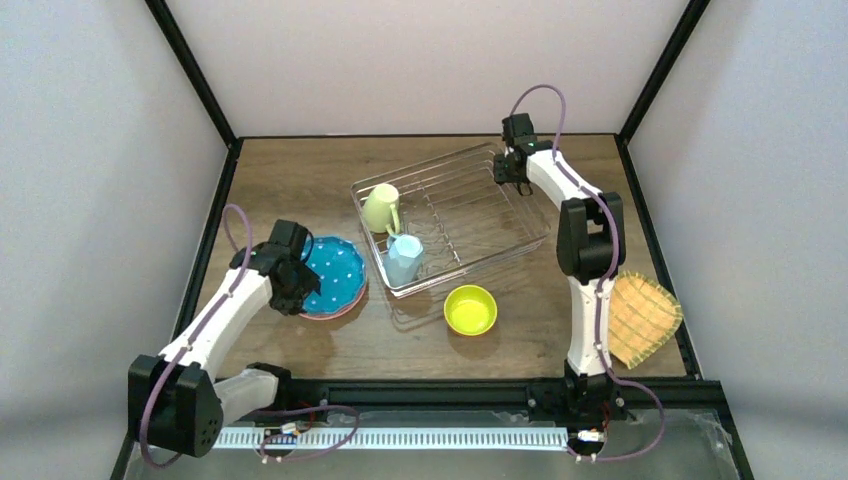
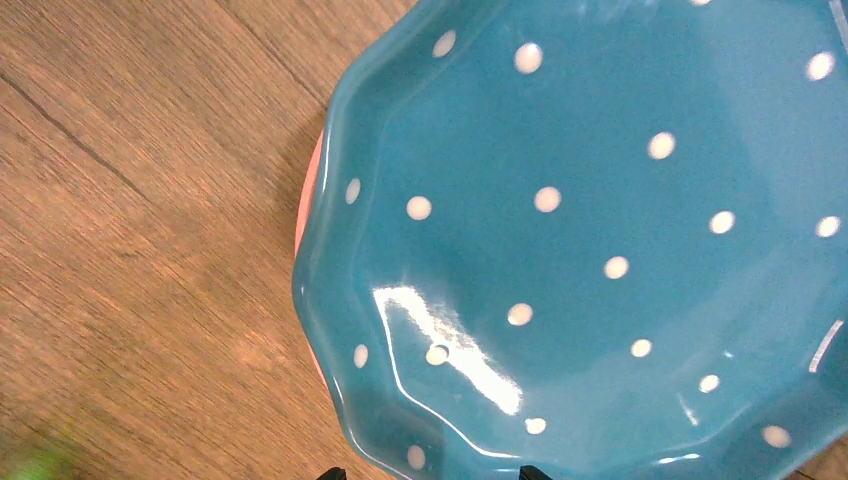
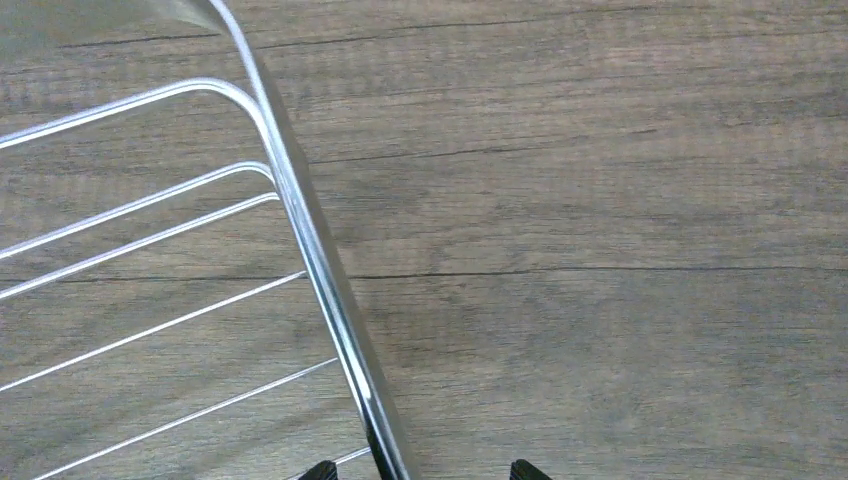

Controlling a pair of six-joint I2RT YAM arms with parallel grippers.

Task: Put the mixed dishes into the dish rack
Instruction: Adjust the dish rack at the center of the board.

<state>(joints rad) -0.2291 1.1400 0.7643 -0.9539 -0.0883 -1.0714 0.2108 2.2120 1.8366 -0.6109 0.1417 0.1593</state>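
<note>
One wire dish rack (image 1: 480, 215) sat mid-table, holding two mugs: a pale green mug (image 1: 381, 208) and a light blue mug (image 1: 404, 257). Left of it, the blue dotted plate (image 1: 338, 272) lay stacked on one pink plate (image 2: 306, 195), beneath the left gripper (image 1: 300, 282), which was spread wide and empty. One lime bowl (image 1: 470, 309) and one woven tan plate (image 1: 640, 317) sat outside the rack. The right gripper (image 1: 513, 182), also wide open and empty, straddled the rack's far rim.

The tabletop (image 1: 300, 170) is brown wood with dark grain lines, and it looks dull, not shiny. The blue dotted plate (image 2: 600, 230) is smooth and glossy with bright spots of light on it, and the dish rack (image 3: 330, 290) is thin silver metal wire that shines. The lime bowl (image 1: 470, 309), the pale green mug (image 1: 381, 208) and the light blue mug (image 1: 405, 259) look smooth, but the woven tan plate (image 1: 640, 318) looks rough and bumpy like a basket.
</note>
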